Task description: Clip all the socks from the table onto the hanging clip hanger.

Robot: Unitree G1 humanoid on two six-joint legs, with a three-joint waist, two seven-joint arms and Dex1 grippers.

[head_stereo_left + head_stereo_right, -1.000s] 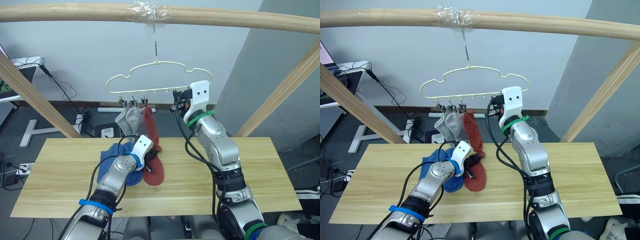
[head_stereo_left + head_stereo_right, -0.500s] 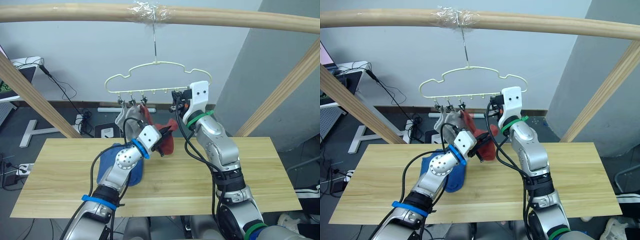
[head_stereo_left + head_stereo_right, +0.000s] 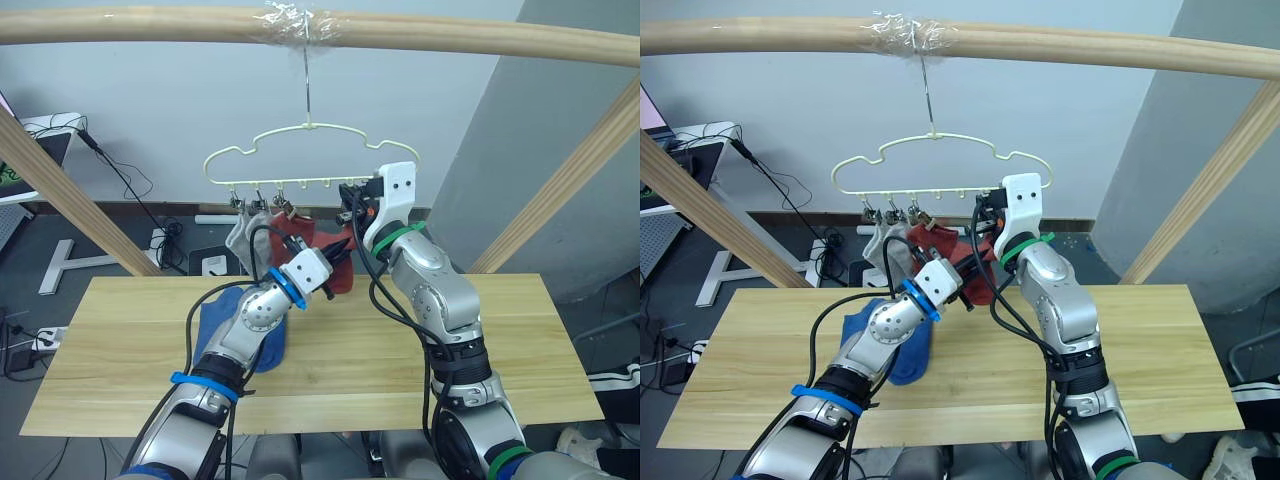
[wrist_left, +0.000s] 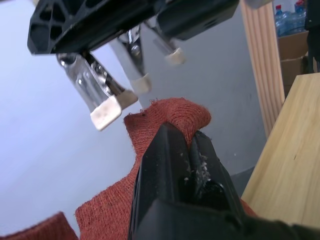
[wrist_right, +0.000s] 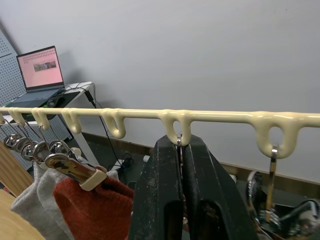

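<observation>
Head stereo pair looks forward and down over the table (image 3: 520,340). Wrist views sit close, apparently angled upward; all views share the clip hanger (image 3: 310,150) region.

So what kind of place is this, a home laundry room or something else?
More likely a robotics lab or test room: a clip hanger hangs from a taped wooden pole frame, while cables trail over the floor and a laptop sits on a desk.
</observation>
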